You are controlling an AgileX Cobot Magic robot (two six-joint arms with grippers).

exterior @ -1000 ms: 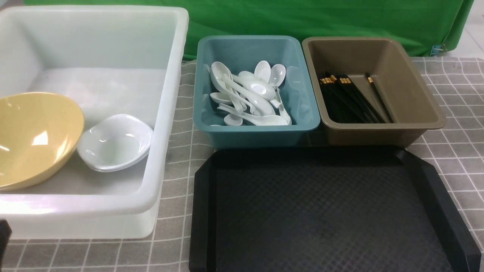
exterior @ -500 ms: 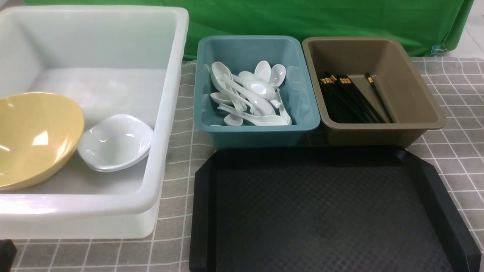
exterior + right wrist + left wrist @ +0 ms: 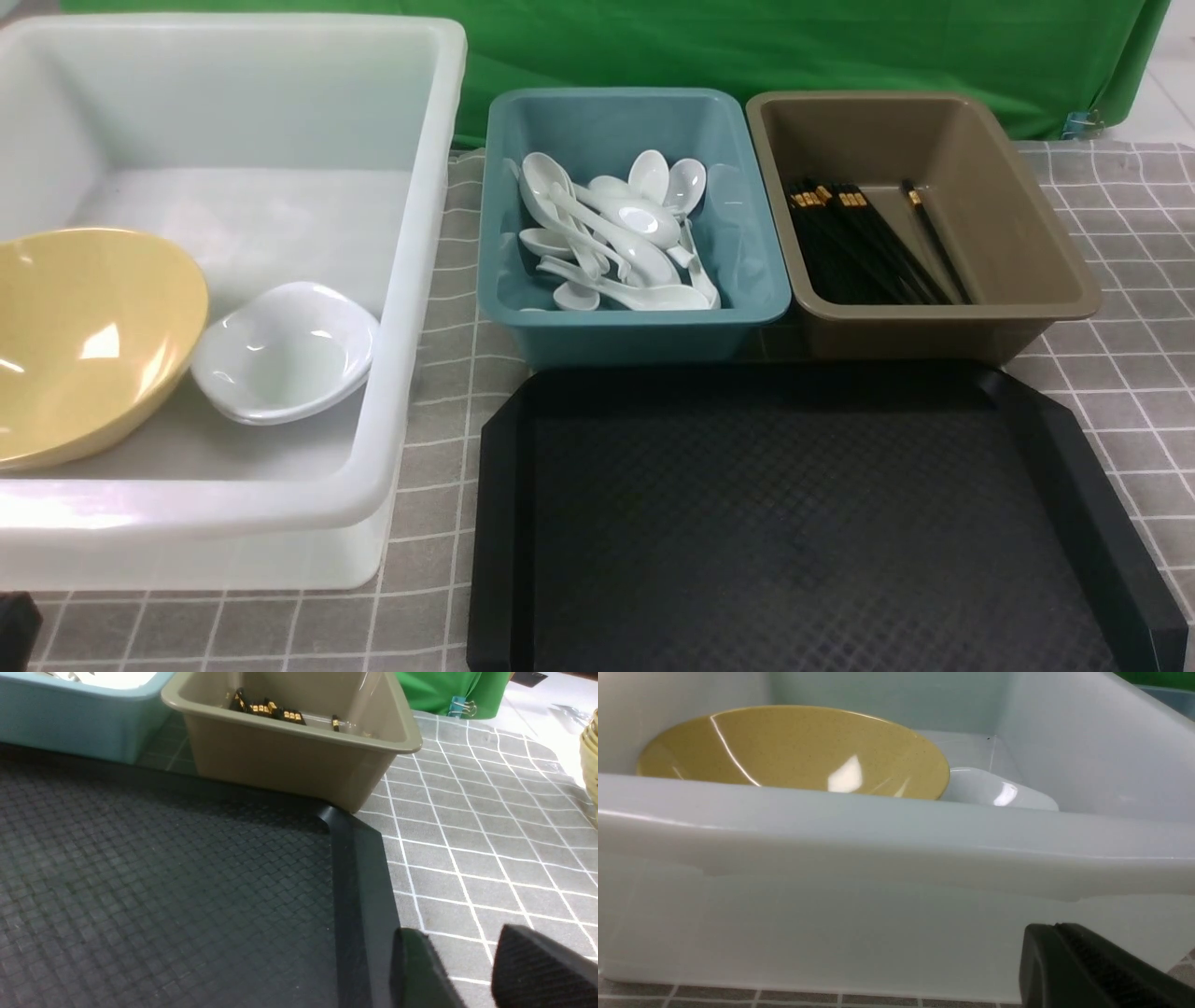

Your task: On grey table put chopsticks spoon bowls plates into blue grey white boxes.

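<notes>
Black tray (image 3: 822, 523) bare, butting the teal box (image 3: 635, 327) and brown box (image 3: 943, 327) on the counter (image 3: 1130, 373). Bowl (image 3: 84, 345) and plates (image 3: 285, 353) lie in the white box (image 3: 411, 280); spoons (image 3: 616, 238) and chopsticks (image 3: 868, 245) boxed. Right jaws (image 3: 472, 970) narrowly parted, holding nothing, over tray rim, well short of the chopsticks. Left jaws: shut on nothing.

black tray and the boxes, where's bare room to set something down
The textured black tray is bare all over. The large translucent white tub is free behind the mustard-yellow bowl. The brown-grey tub has its right half free. The teal-blue tub is crowded.
</notes>
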